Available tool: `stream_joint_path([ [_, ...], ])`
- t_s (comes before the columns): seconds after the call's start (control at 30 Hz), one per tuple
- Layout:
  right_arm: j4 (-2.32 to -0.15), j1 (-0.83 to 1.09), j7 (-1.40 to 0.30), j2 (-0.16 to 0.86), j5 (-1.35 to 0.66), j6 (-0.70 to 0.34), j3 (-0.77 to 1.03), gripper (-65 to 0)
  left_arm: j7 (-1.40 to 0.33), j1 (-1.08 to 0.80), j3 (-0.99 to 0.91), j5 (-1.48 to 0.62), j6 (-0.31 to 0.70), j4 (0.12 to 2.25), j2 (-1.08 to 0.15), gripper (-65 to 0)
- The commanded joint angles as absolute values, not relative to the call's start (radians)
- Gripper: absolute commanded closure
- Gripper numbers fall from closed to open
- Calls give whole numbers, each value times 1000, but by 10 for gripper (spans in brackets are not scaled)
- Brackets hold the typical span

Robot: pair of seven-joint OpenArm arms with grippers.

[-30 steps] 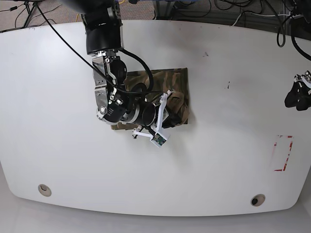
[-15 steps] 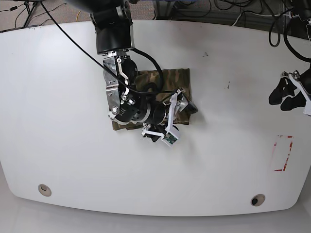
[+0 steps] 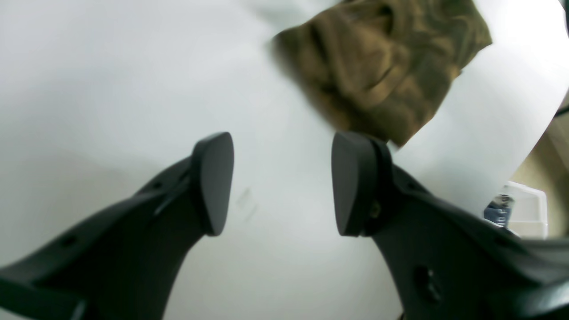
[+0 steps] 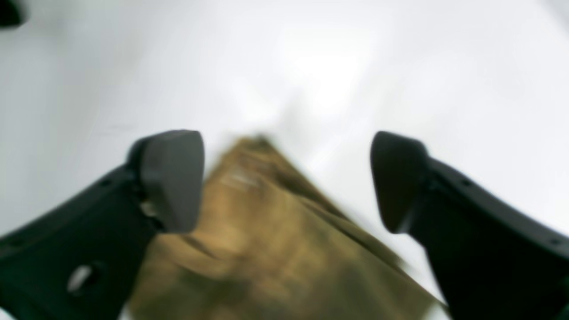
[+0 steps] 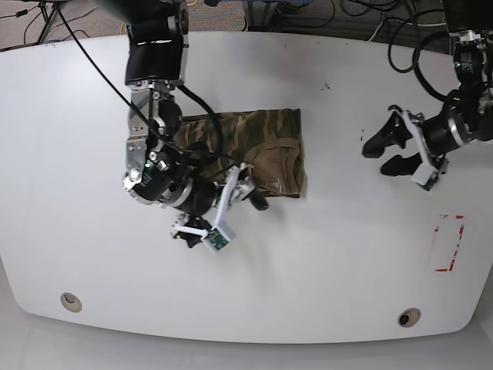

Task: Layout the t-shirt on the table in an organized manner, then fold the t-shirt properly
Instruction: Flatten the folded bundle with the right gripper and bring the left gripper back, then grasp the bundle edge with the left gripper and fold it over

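We are holding the right gripper with its fingers spread wide and nothing between them; the t-shirt is lying below that gap, its blurred corner reaching up between the two pads without touching either. In the base view this gripper is hovering just beside the near edge of the folded camouflage t-shirt, which is resting as a compact rectangle on the table.

We are keeping the left gripper parted too, gripping nothing, with bare white tabletop showing between its pads. The t-shirt is lying beyond the fingertips, apart from them. From the base view this gripper is hanging well apart from the shirt. There is a clear plastic container in view at the right edge of the left wrist view.
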State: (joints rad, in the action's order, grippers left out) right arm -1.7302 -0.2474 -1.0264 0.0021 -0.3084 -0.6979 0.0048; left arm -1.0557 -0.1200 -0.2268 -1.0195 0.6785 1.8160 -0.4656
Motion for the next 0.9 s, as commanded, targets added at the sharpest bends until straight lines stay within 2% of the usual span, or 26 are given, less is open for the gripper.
stream_joint_path([
  [0.0, -1761, -243, -1012, 30, -323, -698, 24, -409, -1030, -84, -183, -995, 657, 1850, -433, -332],
  [0.2, -1748, -205, -1006, 77, -315, -698, 45, -165, -1030, -12, -59, -894, 621, 1847, -302, -325],
  [0.23, -1736, -196, -1006, 88, -315, -698, 47, -108, -1030, -5, -33, -865, 619, 1847, -272, -303],
  [0.33, -1684, -186, -995, 108, -315, -698, 47, -10, -1030, 8, 36, -780, 621, 1831, -216, -196],
  [0.43, -1621, -180, -931, 124, -315, -698, 45, -6, -1030, 25, 105, -690, 624, 1794, -157, -106],
  [0.47, -1601, -180, -905, 130, -315, -698, 45, -11, -1030, 28, 120, -665, 624, 1784, -143, -97],
  [0.7, -1426, -183, -737, 185, -315, -698, 41, -19, -998, 35, 194, -521, 624, 1629, -58, -94],
  [0.87, -1372, -182, -679, 228, -320, -698, 41, -19, -898, 41, 216, -487, 624, 1475, -65, -94],
])
